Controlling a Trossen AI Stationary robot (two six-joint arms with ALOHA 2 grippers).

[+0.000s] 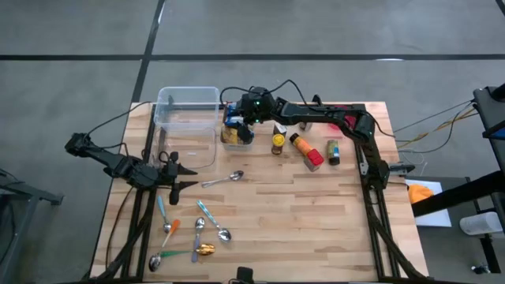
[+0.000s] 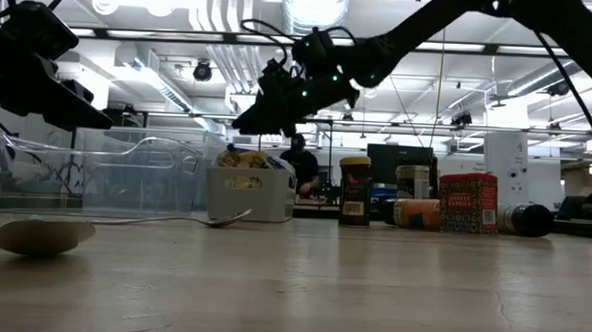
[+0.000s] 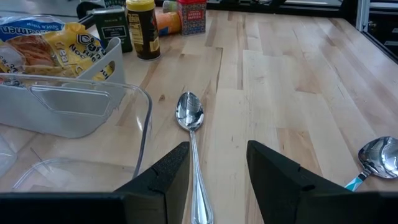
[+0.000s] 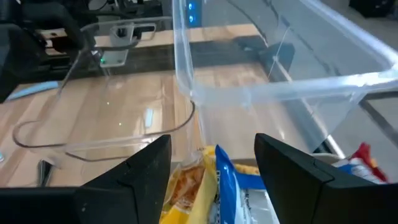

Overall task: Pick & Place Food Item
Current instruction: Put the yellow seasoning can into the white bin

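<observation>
A small grey bin [image 1: 237,139] stands at the far middle of the table, filled with food packets [image 4: 205,186] in yellow and blue wrappers. My right gripper [image 1: 235,118] hangs open just above the bin; in the low view its fingertips [image 2: 246,124] stand clear of the packets [image 2: 244,159]. A clear plastic container [image 1: 188,118] stands to the left of the bin. My left gripper [image 1: 180,175] waits open near the table's left side, above the handle end of a metal spoon [image 3: 190,118].
Right of the bin are an upright dark jar with a yellow lid [image 1: 278,143], a lying orange bottle with a black cap, a red box and a lying small jar [image 1: 333,151]. Several spoons [image 1: 197,233] lie at the near left. Bare wood fills the near right.
</observation>
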